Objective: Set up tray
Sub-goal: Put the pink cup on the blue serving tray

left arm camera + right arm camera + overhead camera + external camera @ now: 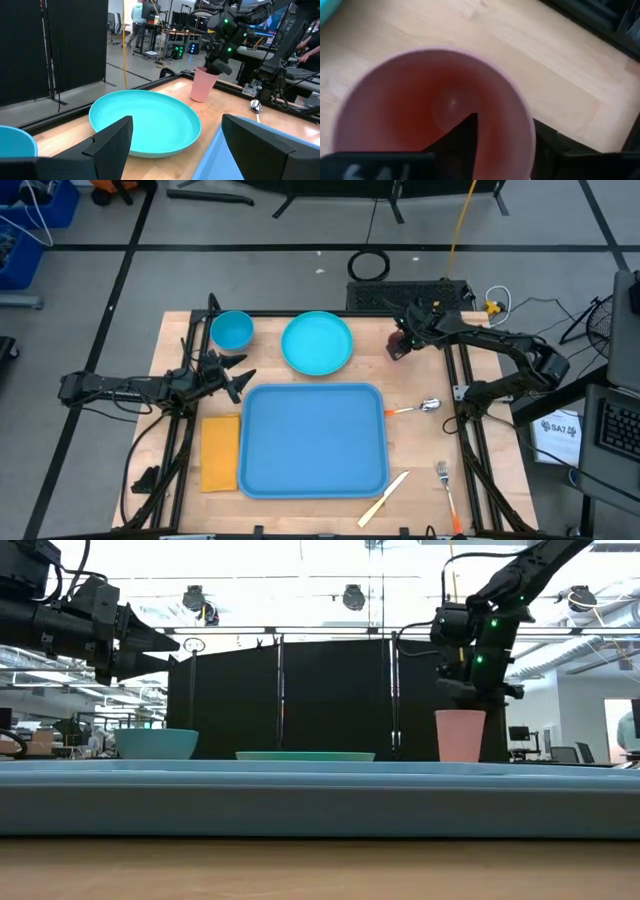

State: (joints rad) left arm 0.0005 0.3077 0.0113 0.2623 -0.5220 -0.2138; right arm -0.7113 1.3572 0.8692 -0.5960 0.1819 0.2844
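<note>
The blue tray [313, 438] lies flat on the wooden table, near the middle. My right gripper [400, 340] hangs over a pink cup [397, 348] that stands upright on the table beyond the tray's far right corner, next to the turquoise plate [317, 342]. The low view shows this gripper [470, 690] on top of the cup [460, 737]. My left gripper [235, 375] is open and floats above the table between the blue bowl [231, 330] and the tray's far left corner, touching nothing; its fingers [112, 142] point toward the plate [145, 120]. My right gripper is closing on the pink cup's rim [527, 132], one finger [465, 137] inside the cup and the other [555, 147] outside its wall. The fingers come from above, pointing down. The cup stands upright; the tray's rim hides its base in the low view.
An orange-yellow napkin [221, 452] lies left of the tray. A spoon [420, 407], a fork [447, 485] and a knife [384, 497] lie on the table right of and near the tray. Black frame rails [455, 380] run along the table's sides.
</note>
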